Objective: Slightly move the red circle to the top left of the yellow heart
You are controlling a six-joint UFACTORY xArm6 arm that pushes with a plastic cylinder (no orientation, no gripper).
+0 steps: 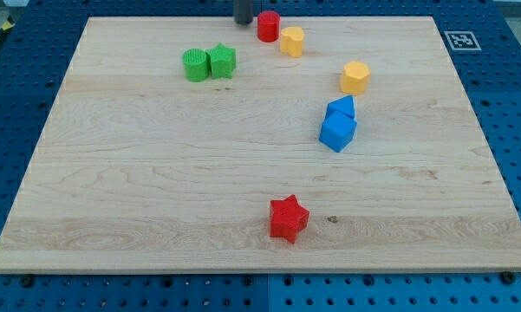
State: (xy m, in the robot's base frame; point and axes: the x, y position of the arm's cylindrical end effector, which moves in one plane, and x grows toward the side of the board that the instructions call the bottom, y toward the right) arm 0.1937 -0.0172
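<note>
You are looking at a wooden board (156, 173) on a blue perforated table (17, 43), with eight blocks on it: two red, two yellow, two green and two blue.

My tip (244, 23) sits at the view's top edge of the board. There are no jaws on this rod, so nothing is clenched or released; it simply stands on the wood, and only its lower end shows.

Just to the tip's right, near it but with a thin gap showing, stands the red circle (269, 26). Touching that circle on its lower right is the yellow heart (292, 41) (its shape is hard to read at this size). So the red circle already lies up and to the left of the heart, right against it.

The second yellow block (355, 77), a hexagon-like piece, lies further right of the tip and lower, apart from the heart.

To the tip's lower left you see the two green blocks side by side and touching: a green circle (195, 65) and a green star (223, 61).

The two blue blocks are pressed together well below and right of the tip: a smaller blue block (341, 108) above a blue cube (336, 132).

The red star (288, 218) sits alone near the view's bottom, far from the tip.

A black-and-white marker (459, 40) sits by the board's top right corner.
</note>
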